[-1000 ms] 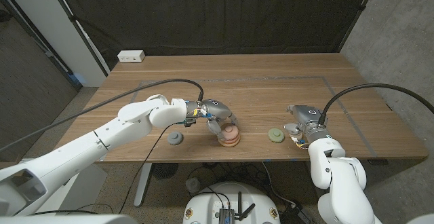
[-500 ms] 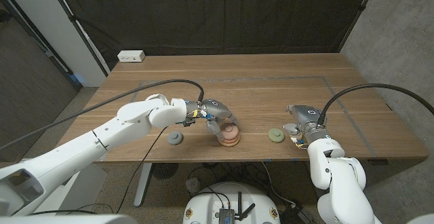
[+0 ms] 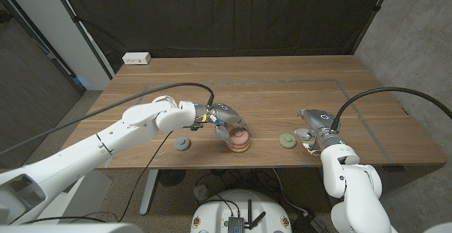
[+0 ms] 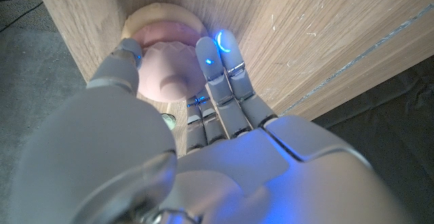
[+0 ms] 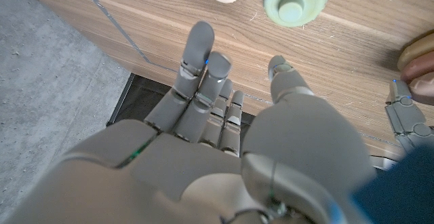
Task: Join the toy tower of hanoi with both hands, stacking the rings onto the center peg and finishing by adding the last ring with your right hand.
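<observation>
While my left hand reaches over the stack, its fingers grasp the pink ring on the tan base near the front edge of the tabletop. My right hand stands at the stack's three o'clock, fingers released and apart, holding nothing. A green ring lies just beside that hand, at its nine o'clock. A grey ring lies at the stack's nine o'clock, under my left forearm.
</observation>
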